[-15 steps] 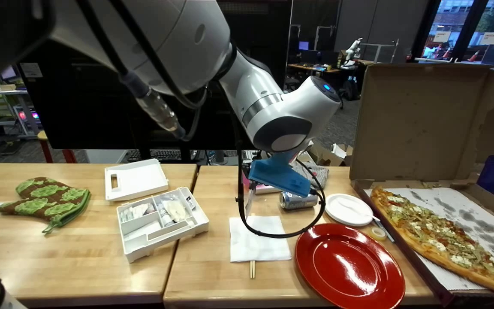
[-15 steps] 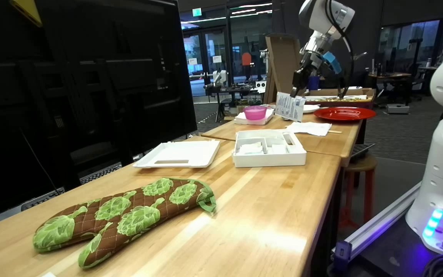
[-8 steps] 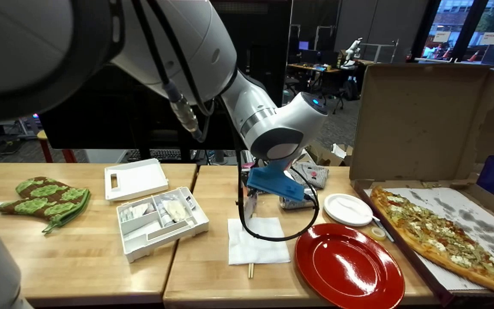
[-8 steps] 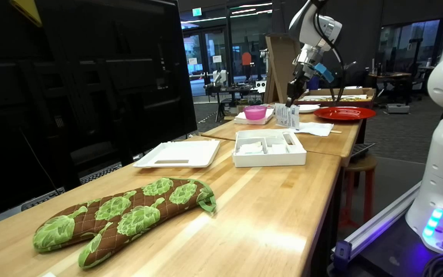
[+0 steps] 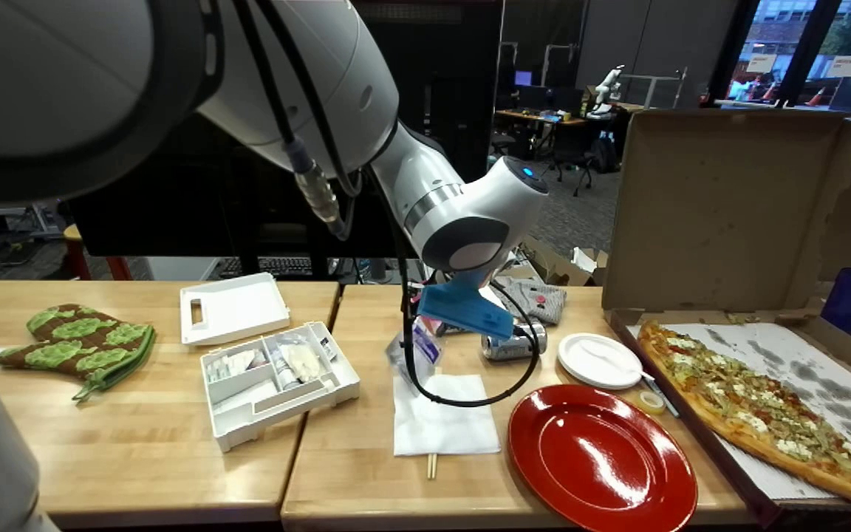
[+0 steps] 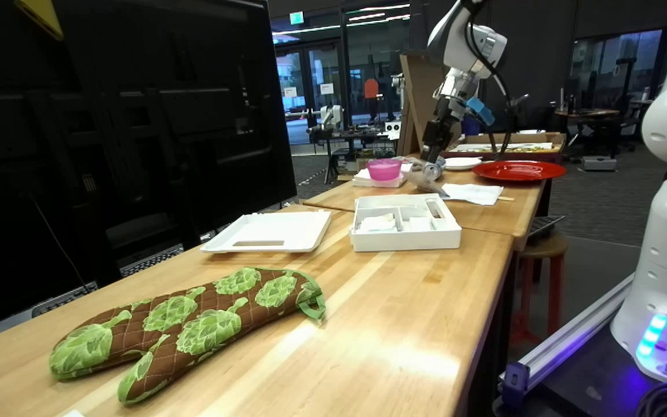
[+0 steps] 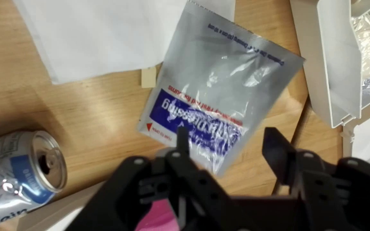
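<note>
A silver packet point(image 7: 217, 80) is just below the unclenched claw point(image 7: 226, 141), its jaws parted.
In the wrist view it overlaps a white napkin point(image 7: 98, 35); whether it touches the table point(image 7: 79, 109) cannot be told. A can point(image 7: 8, 176) lies on its side nearby; opposite it sits a white box point(image 6: 409, 241).

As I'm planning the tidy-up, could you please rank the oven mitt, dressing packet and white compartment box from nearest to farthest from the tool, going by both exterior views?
1. Dressing packet: just below the tool.
2. White compartment box: between the other two.
3. Oven mitt: farthest, toward the left of both exterior views.
</note>
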Available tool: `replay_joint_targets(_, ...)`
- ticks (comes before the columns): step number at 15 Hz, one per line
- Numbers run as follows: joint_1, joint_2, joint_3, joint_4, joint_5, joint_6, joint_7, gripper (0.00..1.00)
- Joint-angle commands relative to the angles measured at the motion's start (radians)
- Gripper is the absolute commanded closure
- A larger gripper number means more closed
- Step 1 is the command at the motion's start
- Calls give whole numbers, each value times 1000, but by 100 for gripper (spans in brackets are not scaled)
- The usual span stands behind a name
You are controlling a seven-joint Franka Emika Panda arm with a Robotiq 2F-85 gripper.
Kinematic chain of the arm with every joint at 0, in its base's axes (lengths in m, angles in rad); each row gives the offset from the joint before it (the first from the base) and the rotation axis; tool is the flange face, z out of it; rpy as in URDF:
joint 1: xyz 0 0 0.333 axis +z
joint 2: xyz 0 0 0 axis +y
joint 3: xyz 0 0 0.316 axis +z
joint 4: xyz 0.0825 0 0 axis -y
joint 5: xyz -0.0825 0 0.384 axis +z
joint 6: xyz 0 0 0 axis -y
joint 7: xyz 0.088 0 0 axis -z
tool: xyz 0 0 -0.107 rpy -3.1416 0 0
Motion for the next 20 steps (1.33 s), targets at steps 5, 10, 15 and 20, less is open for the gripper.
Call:
replay_joint_targets(5, 21, -149, 81, -120, -50, 78, -12, 0)
replay_joint_targets(10, 92, -249, 138, -230, -147, 57, -30, 0)
replay_joint_targets(15, 175, -330, 198, -333, -306, 66, -21, 0)
replay_joint_targets(20, 237, -373, 240, -394, -423, 98, -8, 0)
